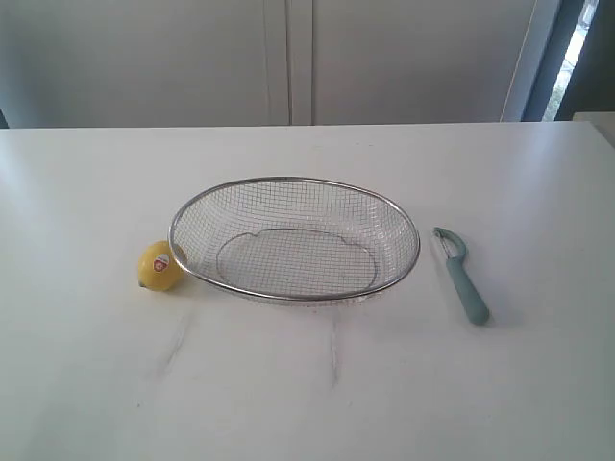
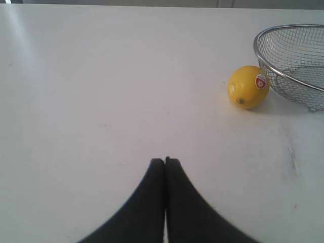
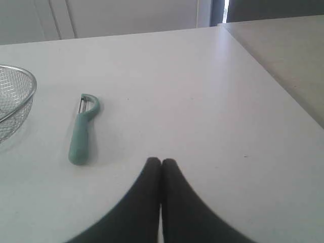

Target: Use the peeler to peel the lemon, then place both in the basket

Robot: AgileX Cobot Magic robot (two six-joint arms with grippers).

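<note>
Left tool [image 2: 165,161] and right tool [image 3: 161,161] hover pinched shut, empty; lemon [image 1: 159,266] sits at basket's [image 1: 288,181] nine o'clock, peeler [image 1: 464,279] at three, seemingly one per arm.

With jaws closed, peeler [image 3: 80,135] lies beside basket [image 3: 15,96].

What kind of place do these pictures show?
Probably a kitchen-style test bench rather than a real kitchen: a plain white table holds a wire basket, a lemon and a peeler, with pale cabinet doors behind.
</note>
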